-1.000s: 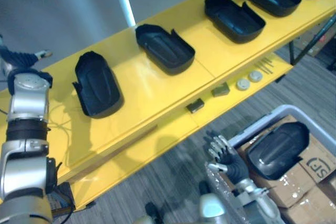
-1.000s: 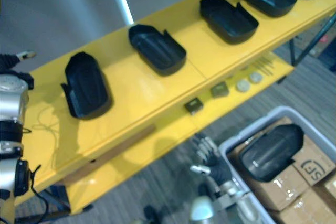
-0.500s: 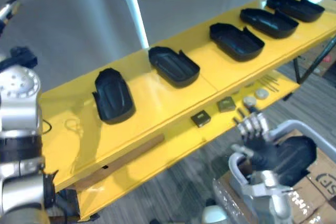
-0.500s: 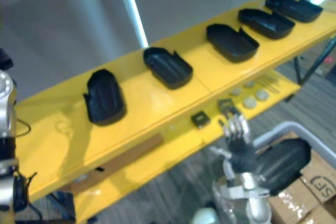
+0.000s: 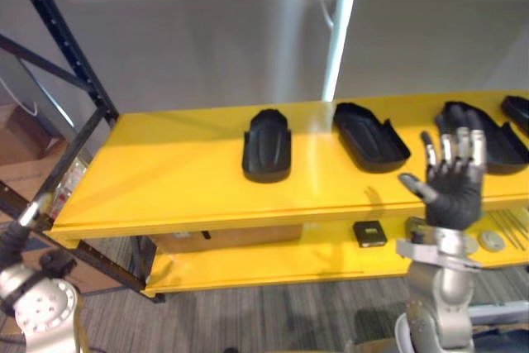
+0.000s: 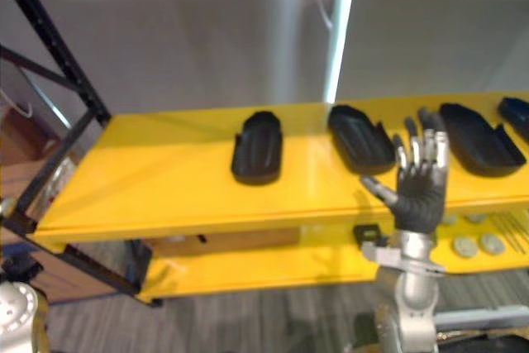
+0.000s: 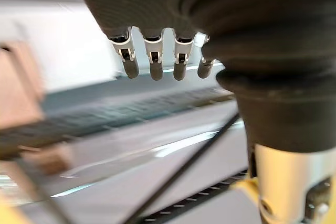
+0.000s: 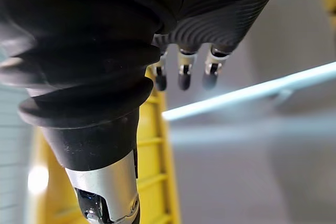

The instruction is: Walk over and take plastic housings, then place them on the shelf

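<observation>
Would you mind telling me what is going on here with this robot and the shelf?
The robot faces a yellow metal shelf whose top board carries a row of black plastic housings. Its right hand is raised before the shelf, open and empty. Its left hand is open too and holds nothing.

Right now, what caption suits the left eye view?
Open right hand upright, empty, before black housings on the yellow shelf.

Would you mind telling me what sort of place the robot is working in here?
Probably a factory or warehouse storage area: a yellow shelf on a black rack frame, a row of black plastic housings on it, and small parts on the level below.
</observation>
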Robot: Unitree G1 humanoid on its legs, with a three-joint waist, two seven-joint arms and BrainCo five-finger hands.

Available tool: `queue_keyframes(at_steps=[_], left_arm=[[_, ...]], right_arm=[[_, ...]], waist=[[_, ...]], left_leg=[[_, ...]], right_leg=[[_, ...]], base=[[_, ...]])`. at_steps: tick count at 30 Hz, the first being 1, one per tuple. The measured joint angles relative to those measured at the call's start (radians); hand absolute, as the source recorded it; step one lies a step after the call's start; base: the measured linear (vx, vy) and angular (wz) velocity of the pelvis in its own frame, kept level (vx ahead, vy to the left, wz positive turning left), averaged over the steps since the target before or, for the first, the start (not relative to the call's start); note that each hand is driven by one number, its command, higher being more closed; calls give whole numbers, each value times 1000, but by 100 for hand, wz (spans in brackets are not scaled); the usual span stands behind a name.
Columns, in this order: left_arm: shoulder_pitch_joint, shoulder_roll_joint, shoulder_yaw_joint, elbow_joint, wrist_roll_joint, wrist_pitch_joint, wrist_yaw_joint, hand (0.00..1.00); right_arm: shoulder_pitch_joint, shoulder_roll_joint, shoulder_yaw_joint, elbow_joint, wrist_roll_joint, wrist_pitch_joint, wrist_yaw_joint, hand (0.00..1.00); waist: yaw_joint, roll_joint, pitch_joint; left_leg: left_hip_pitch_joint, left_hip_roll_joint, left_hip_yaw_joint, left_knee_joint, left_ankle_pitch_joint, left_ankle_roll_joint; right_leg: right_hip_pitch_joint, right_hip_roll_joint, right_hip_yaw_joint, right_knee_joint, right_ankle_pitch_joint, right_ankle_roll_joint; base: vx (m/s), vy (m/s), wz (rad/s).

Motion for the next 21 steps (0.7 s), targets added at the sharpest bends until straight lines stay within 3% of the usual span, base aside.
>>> queue_keyframes(at_steps=[2,4,10,15,20,21], left_arm=[[22,-38,0,111,-11,-23,6,0],[30,-77,-6,261,-9,-78,8,0],[28,-95,-69,522,-1,-191,0,0],[9,-87,-156,754,-1,-205,-16,0],[-3,-88,-199,878,-8,-212,-49,0],[-9,-88,-200,896,-10,-211,-60,0]], right_arm=[[0,5,26,43,0,7,0,0],[0,13,74,85,-25,24,-19,0],[-10,31,215,172,-71,29,-40,0],[-63,26,313,224,-111,34,-65,0],[-153,26,323,277,-161,34,-85,0],[-168,24,323,279,-211,42,-90,0]], waist=[[7,-1,0],[15,-9,6],[19,-37,32],[21,-45,53],[25,-47,91],[26,-44,103]], left_leg=[[-1,0,-1,-4,0,0],[-2,1,-5,-4,0,0],[-18,-4,-22,-2,3,0],[-33,-5,-22,0,3,0],[-33,-6,-23,0,4,1],[-33,-6,-23,0,4,1]], right_leg=[[-2,0,-1,-1,0,0],[-2,0,-2,-1,-1,0],[-6,-4,-24,0,-4,1],[-22,-5,-21,0,-4,1],[-23,-5,-20,1,-4,3],[-22,-5,-19,1,-5,3]], base=[[0,0,0],[0,0,0],[6,-4,9],[0,0,0],[0,0,0],[0,0,0]])
